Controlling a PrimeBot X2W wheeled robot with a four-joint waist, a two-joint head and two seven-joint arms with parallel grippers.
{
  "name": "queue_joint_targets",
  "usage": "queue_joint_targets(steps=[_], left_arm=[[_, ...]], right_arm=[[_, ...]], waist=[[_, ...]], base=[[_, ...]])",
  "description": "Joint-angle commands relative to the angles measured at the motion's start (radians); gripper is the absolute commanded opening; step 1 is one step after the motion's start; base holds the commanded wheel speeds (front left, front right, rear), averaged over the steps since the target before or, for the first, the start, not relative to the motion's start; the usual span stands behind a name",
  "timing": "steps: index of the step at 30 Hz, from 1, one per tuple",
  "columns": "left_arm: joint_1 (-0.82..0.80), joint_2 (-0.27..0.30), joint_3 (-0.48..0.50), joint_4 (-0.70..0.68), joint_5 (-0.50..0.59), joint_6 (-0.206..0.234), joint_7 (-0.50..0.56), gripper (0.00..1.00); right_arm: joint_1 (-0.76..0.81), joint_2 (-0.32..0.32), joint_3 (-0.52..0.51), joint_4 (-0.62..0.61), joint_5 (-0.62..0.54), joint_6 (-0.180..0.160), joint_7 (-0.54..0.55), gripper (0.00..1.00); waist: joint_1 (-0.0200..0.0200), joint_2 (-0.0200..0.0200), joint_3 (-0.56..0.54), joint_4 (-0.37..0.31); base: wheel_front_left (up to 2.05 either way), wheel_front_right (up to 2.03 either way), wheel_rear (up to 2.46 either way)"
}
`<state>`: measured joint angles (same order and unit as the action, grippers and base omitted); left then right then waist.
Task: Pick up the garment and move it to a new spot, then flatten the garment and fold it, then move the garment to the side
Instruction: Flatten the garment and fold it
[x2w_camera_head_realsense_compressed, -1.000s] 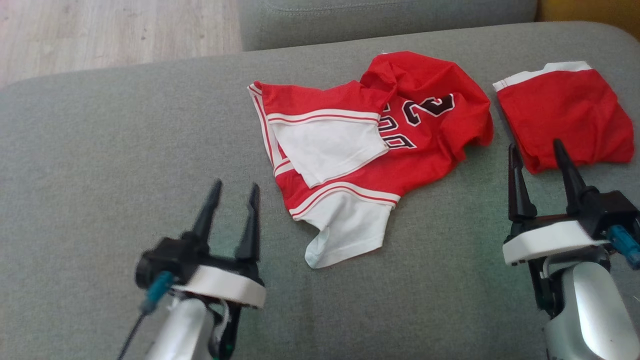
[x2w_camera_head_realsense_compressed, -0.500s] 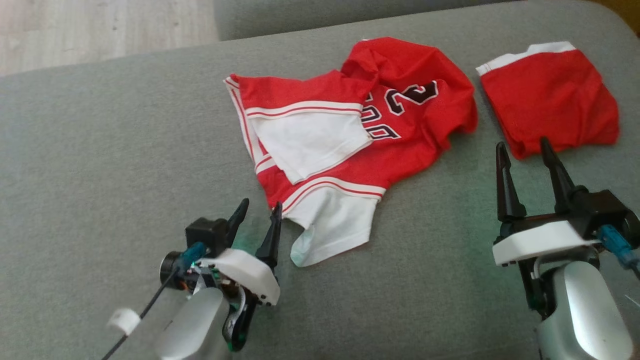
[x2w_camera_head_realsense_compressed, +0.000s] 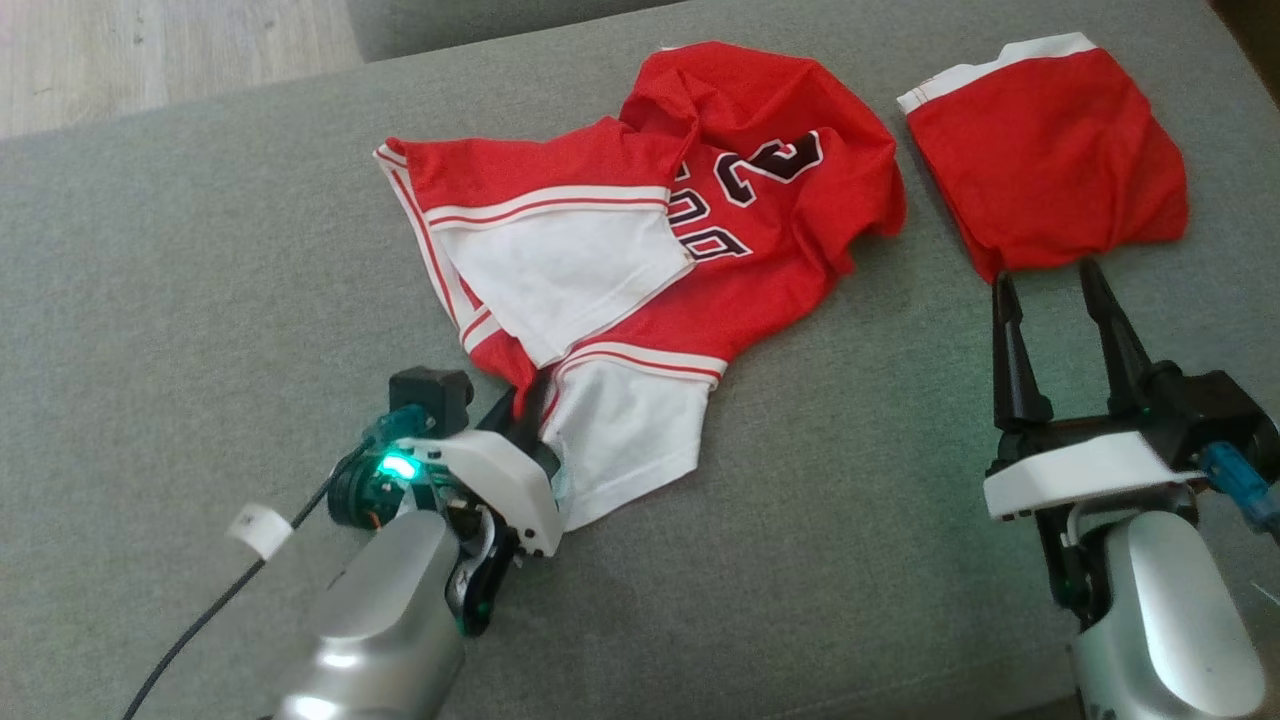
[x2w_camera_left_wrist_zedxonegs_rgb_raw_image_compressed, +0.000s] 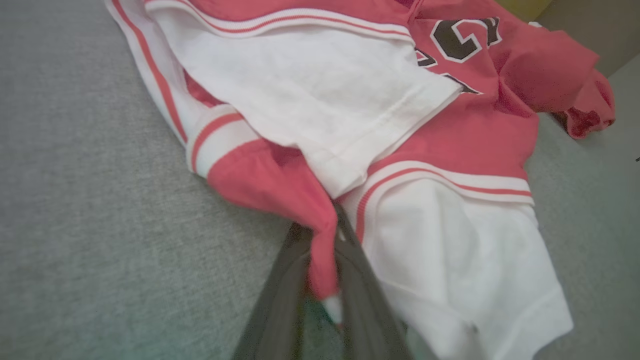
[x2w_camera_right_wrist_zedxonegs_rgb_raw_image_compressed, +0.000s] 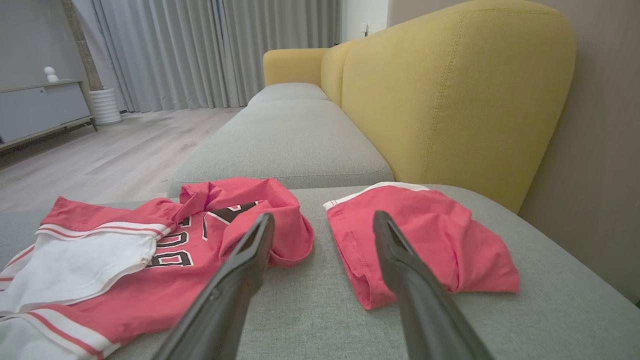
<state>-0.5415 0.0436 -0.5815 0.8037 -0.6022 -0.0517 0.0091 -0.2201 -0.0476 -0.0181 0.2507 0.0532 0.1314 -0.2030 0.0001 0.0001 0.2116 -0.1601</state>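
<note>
Garment (x2w_camera_head_realsense_compressed: 640, 320): black numeral "2"; other lettering folded, unreadable.

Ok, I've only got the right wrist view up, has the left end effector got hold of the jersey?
Observer: Not yet, the left wrist view shows the left end effector closing on a red fold of the jersey.
Operator: Which part?
Observer: In the head view, the near edge, beside the lower white panel.
Operator: Is its cable clear?
Observer: Yes, the dark cable trails toward the head view's lower left over the cushion, apart from the fabric.
</note>
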Motion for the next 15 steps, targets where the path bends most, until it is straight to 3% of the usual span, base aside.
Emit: queue_joint_targets(steps=[1,5,10,15], left_arm=[[-0.011,0.008,0.015,0.022,-0.003,0.021,0.0,0.0],[-0.041,0.018,0.055,0.055,-0.005,0.066,-0.095,0.0],[-0.081,0.053,0.115,0.06,-0.02,0.09,-0.21,0.0],[-0.113,0.099,0.162,0.051,-0.026,0.101,-0.25,0.0]], right_arm=[[-0.045,-0.003,0.014,-0.028,0.004,-0.001,-0.012,1.0],[-0.049,-0.003,0.006,-0.027,-0.002,-0.001,-0.014,1.0],[-0.05,-0.003,0.01,-0.03,-0.008,-0.001,-0.009,1.0],[-0.051,-0.003,0.02,-0.034,-0.01,-0.001,-0.004,1.0]], waist=[[-0.0001,-0.0001,-0.001,0.0],[-0.0001,-0.0001,-0.006,0.014],[-0.0001,-0.0001,-0.005,0.038],[-0.0001,-0.0001,0.0,0.056]], base=[[0.0,0.0,0.0],[0.0,0.0,0.0],[0.0,0.0,0.0],[0.0,0.0,0.0]])
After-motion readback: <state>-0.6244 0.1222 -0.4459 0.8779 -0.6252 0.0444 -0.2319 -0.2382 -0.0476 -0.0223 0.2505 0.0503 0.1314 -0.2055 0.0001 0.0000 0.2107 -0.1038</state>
